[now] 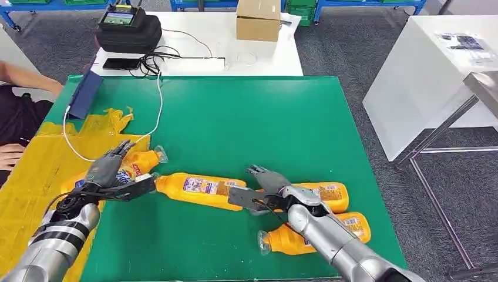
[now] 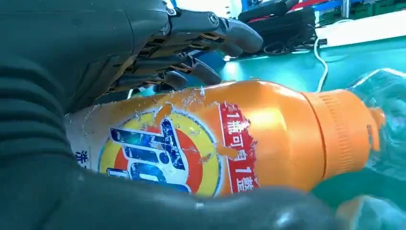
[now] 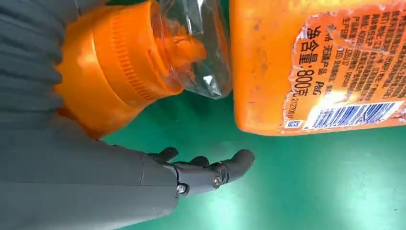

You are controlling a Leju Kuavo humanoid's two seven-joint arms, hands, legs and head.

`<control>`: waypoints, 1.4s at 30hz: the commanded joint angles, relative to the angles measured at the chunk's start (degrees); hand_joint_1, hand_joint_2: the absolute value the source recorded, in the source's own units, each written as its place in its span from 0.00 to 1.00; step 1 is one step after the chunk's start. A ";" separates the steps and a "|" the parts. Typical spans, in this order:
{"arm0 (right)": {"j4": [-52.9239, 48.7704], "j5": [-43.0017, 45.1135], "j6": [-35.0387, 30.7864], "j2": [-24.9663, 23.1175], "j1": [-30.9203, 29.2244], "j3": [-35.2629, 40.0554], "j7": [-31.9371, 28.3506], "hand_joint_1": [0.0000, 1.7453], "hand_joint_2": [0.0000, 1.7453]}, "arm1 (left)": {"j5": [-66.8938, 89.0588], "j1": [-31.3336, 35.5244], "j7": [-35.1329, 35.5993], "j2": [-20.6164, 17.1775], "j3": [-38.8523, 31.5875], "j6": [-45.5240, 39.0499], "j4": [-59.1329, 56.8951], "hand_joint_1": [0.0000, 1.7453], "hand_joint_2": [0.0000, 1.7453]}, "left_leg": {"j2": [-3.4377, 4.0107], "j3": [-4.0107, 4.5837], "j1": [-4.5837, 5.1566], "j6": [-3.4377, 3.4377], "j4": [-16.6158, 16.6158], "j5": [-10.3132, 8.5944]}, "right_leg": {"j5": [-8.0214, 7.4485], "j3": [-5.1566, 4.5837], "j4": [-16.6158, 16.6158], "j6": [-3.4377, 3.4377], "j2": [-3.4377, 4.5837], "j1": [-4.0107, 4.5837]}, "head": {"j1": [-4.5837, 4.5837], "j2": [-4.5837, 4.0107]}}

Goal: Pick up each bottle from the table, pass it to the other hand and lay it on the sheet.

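Several orange detergent bottles lie on the green table [image 1: 246, 123]. One bottle [image 1: 142, 161] rests at the edge of the yellow sheet [image 1: 35, 176], its cap just off the sheet. My left hand [image 1: 108, 170] hovers over it, with fingers [image 2: 201, 48] spread above the bottle [image 2: 268, 139] and the thumb alongside it. A second bottle [image 1: 199, 189] lies mid-table. My right hand [image 1: 270, 188] is open at its base [image 3: 311, 62], fingers [image 3: 210, 172] stretched out above the table. The palm sits over the capped end [image 3: 119, 62] of a third bottle [image 1: 329, 194]. A fourth bottle [image 1: 357, 228] lies partly under my right forearm.
A person's arm [image 1: 12, 155] rests at the left edge by the sheet. A white cable [image 1: 158, 111] runs across the sheet's far end to a blue device [image 1: 85, 94]. Behind the table are a black case [image 1: 126, 29] and a cardboard box [image 1: 258, 20]. A white table [image 1: 434, 70] stands to the right.
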State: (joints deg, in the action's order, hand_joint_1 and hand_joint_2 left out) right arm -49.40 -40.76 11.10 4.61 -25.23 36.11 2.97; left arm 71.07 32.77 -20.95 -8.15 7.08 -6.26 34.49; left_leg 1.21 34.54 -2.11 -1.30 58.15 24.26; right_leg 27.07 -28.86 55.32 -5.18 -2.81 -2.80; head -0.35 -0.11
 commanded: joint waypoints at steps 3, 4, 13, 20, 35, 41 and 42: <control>8.98 -4.25 -5.28 -6.58 -5.28 3.61 -0.36 0.00 1.00 | -18.66 -1.39 -8.11 -0.73 2.79 10.09 2.84 0.00 0.00 | 0.18 -0.14 0.01 0.18 -0.10 -0.06 | -0.11 -0.03 -0.02 0.44 0.51 0.05 | 0.00 0.00; 7.86 -5.00 -5.80 -6.88 -5.17 3.56 -0.29 0.00 1.00 | -20.06 -2.30 -8.32 -1.27 3.06 10.45 4.13 0.00 0.00 | 0.26 -0.13 0.02 0.13 -0.06 -0.01 | -0.07 -0.06 0.05 0.32 0.50 0.02 | 0.00 0.00; -10.24 -5.27 -4.72 -4.53 -6.95 4.82 -0.65 0.00 1.00 | -31.54 -5.74 -10.26 -4.57 -0.26 14.70 14.64 0.00 0.00 | 0.39 -0.14 0.06 0.17 -0.09 0.04 | -0.01 -0.09 0.12 0.47 0.75 0.01 | 0.00 0.00; -14.98 0.64 3.88 -4.64 -10.79 10.65 -0.14 0.00 1.00 | -32.89 -6.27 -9.20 -4.78 -2.49 16.62 15.62 0.00 0.00 | 0.34 0.23 0.00 0.09 0.02 -0.04 | -0.03 -0.46 0.29 0.34 0.54 0.04 | -0.02 0.00; 4.58 2.62 3.50 -12.80 -15.35 16.22 0.87 0.00 1.00 | -34.38 -2.22 -11.12 -0.76 -1.89 18.18 12.14 0.00 0.00 | 0.08 0.30 -0.02 0.08 -0.02 -0.08 | 0.00 -0.44 0.20 0.27 0.25 0.06 | 0.00 0.00; 9.63 1.66 3.39 -14.47 -15.38 17.12 0.76 0.00 1.00 | -35.11 -1.95 -11.14 -0.19 -1.94 18.66 12.62 0.00 0.00 | 0.08 0.26 -0.01 0.12 -0.05 -0.07 | 0.02 -0.39 0.18 0.34 0.30 0.05 | 0.00 0.00; 10.15 1.43 3.32 -14.56 -15.53 17.23 0.74 0.00 1.00 | -35.19 -2.01 -11.16 -0.24 -2.03 18.62 12.67 0.00 0.00 | 0.11 0.33 -0.02 0.06 -0.02 -0.07 | 0.01 -0.46 0.21 0.23 0.24 0.05 | 0.00 0.00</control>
State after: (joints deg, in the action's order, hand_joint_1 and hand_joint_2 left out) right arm -49.36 -38.99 14.38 -8.19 -37.09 49.74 3.72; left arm 36.11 27.74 -32.22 -10.23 5.84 11.87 49.90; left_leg 1.42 34.91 -2.12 -1.36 58.15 24.19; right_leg 27.07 -29.38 55.54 -5.18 -2.65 -2.78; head -0.35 -0.11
